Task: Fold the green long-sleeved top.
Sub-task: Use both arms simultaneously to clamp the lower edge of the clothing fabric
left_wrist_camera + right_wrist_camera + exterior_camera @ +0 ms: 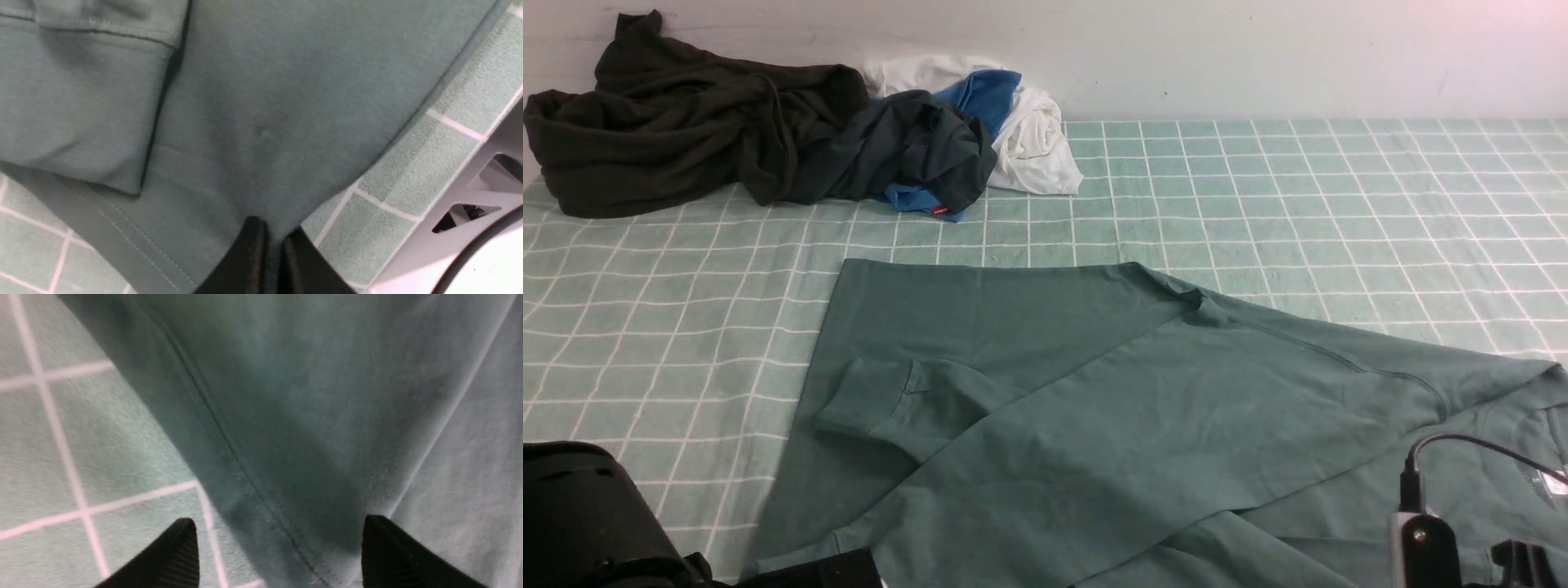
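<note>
- Mint-green checked tablecloth (1258, 188) covers the table up to a white wall. A heap of spare clothes (768, 131) sits at 11 o'clock in the front view.
- The green long-sleeved top (1094, 392) lies flat from the centre out to 4 o'clock. One sleeve (882, 400) is laid across its body.
- The left gripper (273, 253) is pressed together, pinching a corner of the top at 7 o'clock.
- The right gripper (278, 522) is spread wide above a stitched seam near the garment's edge at 5 o'clock, holding nothing.
- To fold cleanly, the right jaws should likely close on the cloth at that seam first. Both arms then lift together, low and taut, toward 12 o'clock so the laid sleeve is not dragged.
</note>
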`<state>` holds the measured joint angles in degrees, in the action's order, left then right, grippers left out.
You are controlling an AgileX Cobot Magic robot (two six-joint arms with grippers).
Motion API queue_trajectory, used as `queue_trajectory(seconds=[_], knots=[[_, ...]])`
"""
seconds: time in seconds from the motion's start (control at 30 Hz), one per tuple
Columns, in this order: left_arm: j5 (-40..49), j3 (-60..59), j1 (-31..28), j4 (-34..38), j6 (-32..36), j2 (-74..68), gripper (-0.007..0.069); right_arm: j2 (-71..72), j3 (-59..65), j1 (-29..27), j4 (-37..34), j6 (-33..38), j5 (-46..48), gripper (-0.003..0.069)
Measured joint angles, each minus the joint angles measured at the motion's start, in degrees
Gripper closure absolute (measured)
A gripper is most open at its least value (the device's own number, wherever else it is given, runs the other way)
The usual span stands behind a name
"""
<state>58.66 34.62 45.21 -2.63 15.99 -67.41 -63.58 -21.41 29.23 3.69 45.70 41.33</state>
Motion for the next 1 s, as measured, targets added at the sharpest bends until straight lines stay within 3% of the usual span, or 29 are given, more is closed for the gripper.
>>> queue_trajectory(seconds=[0.33,0.47,0.67,0.77,1.0], knots=[[-2.31,-1.53,0.00,0.00,-0.20,0.00,0.0618,-5.37,0.35,0.00,1.97,-1.63,-3.93,0.0235],[-3.20,-1.53,0.00,-0.07,-0.20,0.00,0.0618,-6.67,0.35,0.00,1.97,-1.63,-4.13,0.0309],[-3.20,-1.53,0.00,-0.14,-0.63,0.00,0.0618,-6.80,0.35,0.00,2.02,-1.63,-4.44,0.0559],[-3.20,-1.53,0.00,-0.14,-0.63,0.00,0.0618,-6.80,0.28,0.00,2.08,-1.63,-4.62,0.0635],[-1.32,0.91,-0.16,-2.49,-2.80,0.00,0.0618,-6.34,-10.78,0.00,3.13,-2.25,6.66,0.0644]])
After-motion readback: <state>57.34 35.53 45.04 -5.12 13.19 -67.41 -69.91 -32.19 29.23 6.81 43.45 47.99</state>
